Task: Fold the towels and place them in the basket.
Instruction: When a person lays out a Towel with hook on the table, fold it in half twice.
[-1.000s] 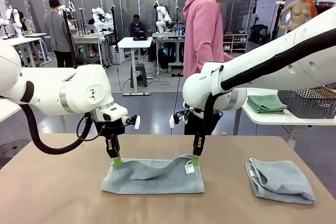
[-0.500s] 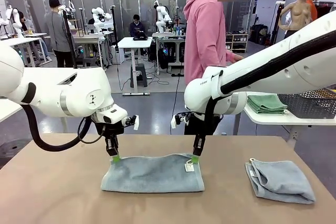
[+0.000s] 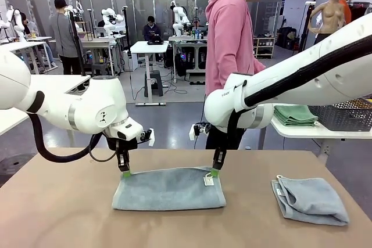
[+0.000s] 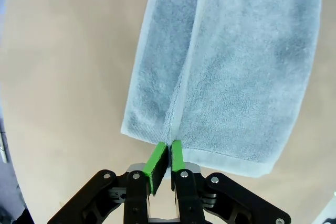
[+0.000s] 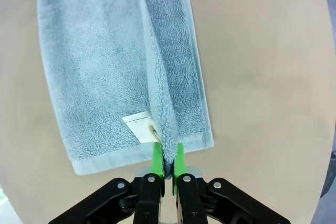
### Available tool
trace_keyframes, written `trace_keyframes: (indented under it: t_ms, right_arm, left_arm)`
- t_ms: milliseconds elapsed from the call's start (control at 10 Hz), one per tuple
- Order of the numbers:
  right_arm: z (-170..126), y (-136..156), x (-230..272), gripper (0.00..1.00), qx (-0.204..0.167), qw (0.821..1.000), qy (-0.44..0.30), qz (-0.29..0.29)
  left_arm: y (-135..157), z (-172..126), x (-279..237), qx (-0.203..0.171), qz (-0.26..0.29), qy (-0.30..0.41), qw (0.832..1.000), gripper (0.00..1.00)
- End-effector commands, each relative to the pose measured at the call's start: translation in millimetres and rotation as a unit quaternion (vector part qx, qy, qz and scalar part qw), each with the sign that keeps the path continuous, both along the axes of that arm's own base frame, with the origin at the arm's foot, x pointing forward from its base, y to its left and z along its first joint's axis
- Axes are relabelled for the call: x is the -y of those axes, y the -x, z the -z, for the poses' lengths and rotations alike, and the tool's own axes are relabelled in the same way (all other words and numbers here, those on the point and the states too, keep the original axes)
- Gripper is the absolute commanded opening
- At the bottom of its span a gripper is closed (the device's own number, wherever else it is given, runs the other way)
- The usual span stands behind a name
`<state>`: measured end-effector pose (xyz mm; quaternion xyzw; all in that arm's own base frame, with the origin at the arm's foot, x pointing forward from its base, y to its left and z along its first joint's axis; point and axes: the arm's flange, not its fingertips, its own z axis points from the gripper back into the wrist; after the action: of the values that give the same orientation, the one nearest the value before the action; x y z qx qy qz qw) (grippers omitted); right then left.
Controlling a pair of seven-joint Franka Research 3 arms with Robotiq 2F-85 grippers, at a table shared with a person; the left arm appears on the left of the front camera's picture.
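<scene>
A grey-blue towel [image 3: 168,189] lies folded lengthwise in the middle of the table. My left gripper [image 3: 124,172] is shut on its far left corner and my right gripper [image 3: 214,172] is shut on its far right corner, by the small white label [image 3: 208,181]. The left wrist view shows the towel [image 4: 231,72] running away from the shut green pads [image 4: 156,162], its top layer laid over the lower one. The right wrist view shows the towel [image 5: 105,56] and the label [image 5: 139,127] just above that gripper [image 5: 167,162]. A second towel [image 3: 309,200] lies folded at the table's right. The basket [image 3: 343,113] stands on a side table at far right.
A person in a pink hoodie [image 3: 229,33] stands beyond the table's far edge, between my arms. Green folded towels [image 3: 295,114] lie on the white side table [image 3: 290,130] next to the basket. Bare tabletop [image 3: 52,213] spreads to the left and front of the towel.
Both grippers have carried the towel's held edge away toward the far side and a little lower. The sagging top layer has been pulled flat and straight.
</scene>
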<state>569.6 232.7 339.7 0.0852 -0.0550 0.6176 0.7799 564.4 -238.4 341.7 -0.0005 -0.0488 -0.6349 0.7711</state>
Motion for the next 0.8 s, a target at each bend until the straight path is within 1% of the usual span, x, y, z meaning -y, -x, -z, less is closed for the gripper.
trace_keyframes:
  t_ms: [0,100,300,400,500,600,700]
  right_arm:
    - [6.3,2.4,5.9,0.09,0.012,1.000,0.003,0.006]
    - [6.3,2.0,7.2,0.09,0.016,1.000,0.002,0.007]
    - [8.4,2.7,4.4,0.09,0.026,1.000,-0.003,0.000]
    - [10.4,1.9,5.2,0.30,0.031,0.999,-0.005,0.005]
    - [10.3,1.9,6.6,0.40,0.040,0.999,-0.007,0.008]
    - [6.7,4.3,7.6,0.60,0.050,0.999,-0.009,0.006]
    - [4.6,6.3,8.0,0.71,0.054,0.998,-0.008,0.006]
  left_arm:
    - [-3.9,6.0,6.4,0.037,-0.001,0.004,0.999,0.08]
    - [-4.2,5.2,9.8,0.049,-0.006,0.001,0.999,0.08]
    - [-1.9,1.8,11.2,0.053,-0.013,-0.006,0.999,0.08]
    - [-1.2,1.8,10.8,0.052,-0.015,-0.007,0.999,0.34]
    - [-0.8,1.3,10.4,0.056,-0.019,-0.007,0.998,0.46]
    - [0.9,-0.2,9.4,0.055,-0.018,-0.007,0.998,0.71]
    - [2.9,-3.7,5.6,0.056,-0.023,-0.002,0.998,0.83]
